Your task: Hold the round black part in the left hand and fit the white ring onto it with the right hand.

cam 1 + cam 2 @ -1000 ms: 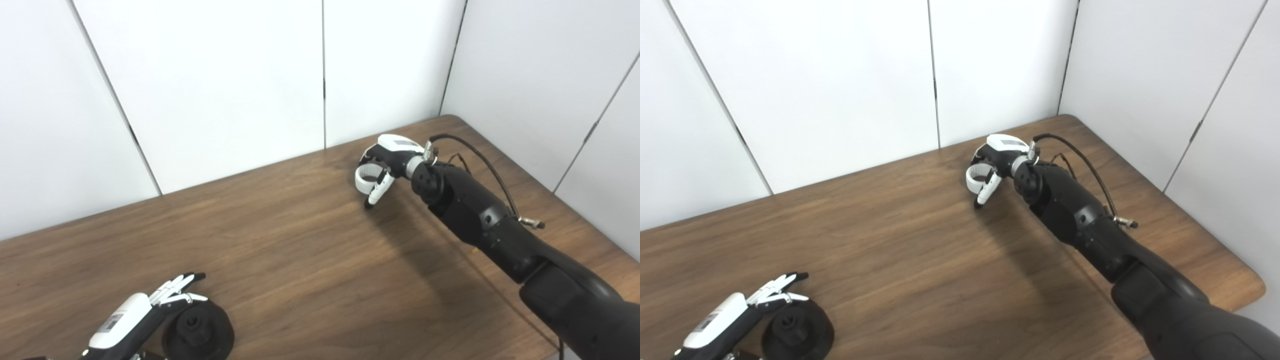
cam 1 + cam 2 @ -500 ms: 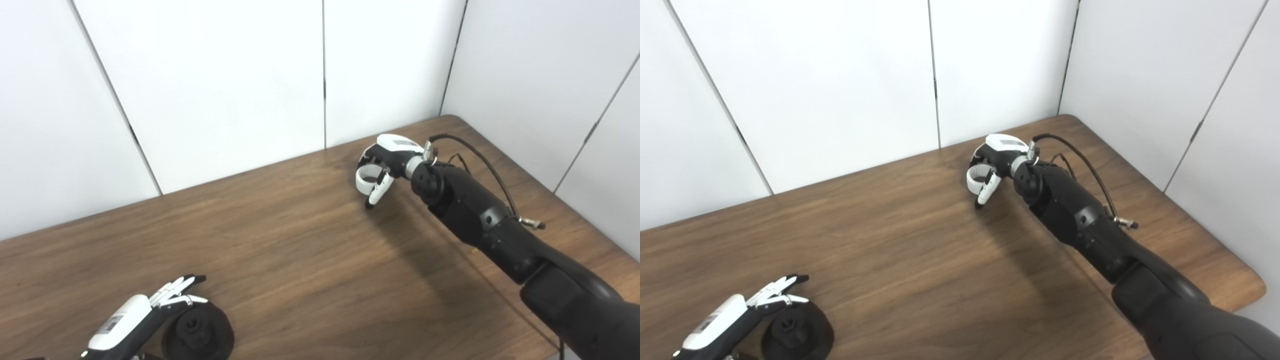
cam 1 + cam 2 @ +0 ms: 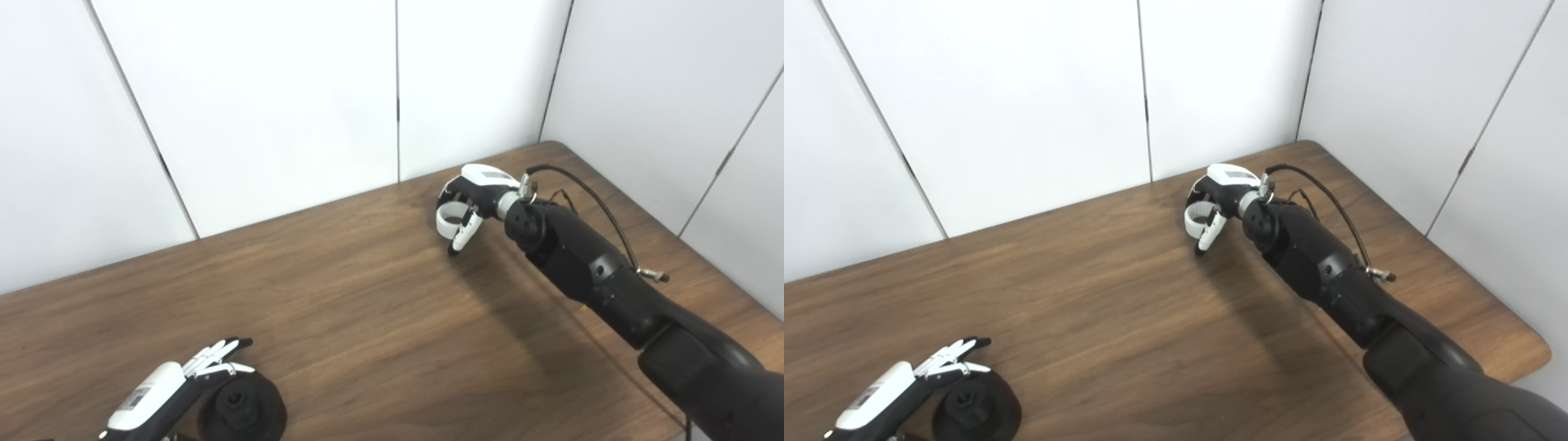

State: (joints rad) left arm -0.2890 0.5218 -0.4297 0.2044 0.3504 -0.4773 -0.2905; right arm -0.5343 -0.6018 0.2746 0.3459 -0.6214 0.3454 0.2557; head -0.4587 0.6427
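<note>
Barely any motion vs 1 s ago: my right robot hand [image 3: 470, 199] stayed almost in place, the white ring [image 3: 449, 220] crept a hair toward the near edge, left side unchanged.

Right robot hand: out over the far right part of the desk [image 3: 367, 306], fingers curled round the white ring, thumb pointing down below it. Ring is pinched in the grip, opening roughly facing up, resting on the wood; shadow under the arm falls on the desk.

Left robot hand [image 3: 900, 383]: at the near left corner, fingers [image 3: 952, 352] straight and close together, laid along the left side of the round black part [image 3: 977, 410]. Looks like contact on the rim, but can't tell if it's really gripped, since the fingers' side is hidden under the palm.

Round black part: sits flat on the desk at the near left edge, wide disc w/ a raised hub in the centre, partly cut by the frame bottom.

Ring and black part are well apart, opposite ends of the desk. No containers in view. Black cable [image 3: 588, 196] loops off the right wrist.
</note>
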